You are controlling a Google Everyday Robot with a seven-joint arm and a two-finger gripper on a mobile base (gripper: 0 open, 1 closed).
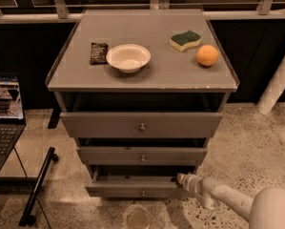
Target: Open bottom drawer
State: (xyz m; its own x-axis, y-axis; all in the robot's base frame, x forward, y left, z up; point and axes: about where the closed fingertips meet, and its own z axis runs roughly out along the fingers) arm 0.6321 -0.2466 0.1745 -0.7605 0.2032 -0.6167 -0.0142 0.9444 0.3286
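Speckled floor (256, 137), dark panels (23, 66) below a metal rail (27, 18), white post (278, 82) at right, open laptop (4, 123) at left

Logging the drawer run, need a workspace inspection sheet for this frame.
Surface: cabinet top, grey, flat, rimmed.
Job's things: bottom drawer pulled partly out, dark gap showing behind its front.
Clutter: white bowl, black packet, sponge and orange on top.
Grippers: claw at the bottom drawer's right top edge; contact unclear.
Cables: thin dark cable on floor, left.
Surroundings: open laptop left, white pillar right.
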